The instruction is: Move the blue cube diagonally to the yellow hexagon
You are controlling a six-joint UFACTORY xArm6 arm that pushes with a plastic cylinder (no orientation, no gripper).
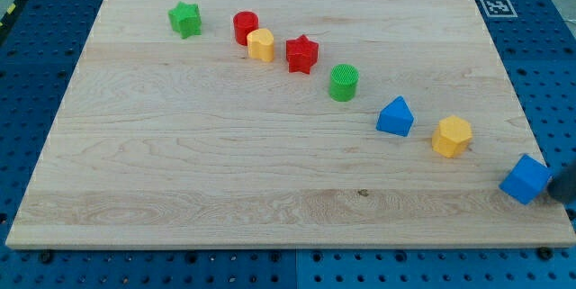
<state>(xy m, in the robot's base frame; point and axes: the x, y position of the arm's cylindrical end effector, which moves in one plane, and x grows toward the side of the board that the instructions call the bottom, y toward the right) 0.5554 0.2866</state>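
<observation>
The blue cube point(526, 179) sits near the board's right edge, toward the view's bottom right. The yellow hexagon point(452, 136) lies up and to the left of it, a short gap away. My tip point(558, 190) shows as a dark shape at the view's right edge, right beside the cube's right side; I cannot tell whether it touches. Most of the rod is out of frame.
A diagonal row runs from the top left: green star point(185, 19), red cylinder point(245, 26), a small yellow block point(261, 44), red star point(301, 54), green cylinder point(343, 83), blue triangular block point(395, 116). The wooden board point(225, 172) rests on a blue pegboard.
</observation>
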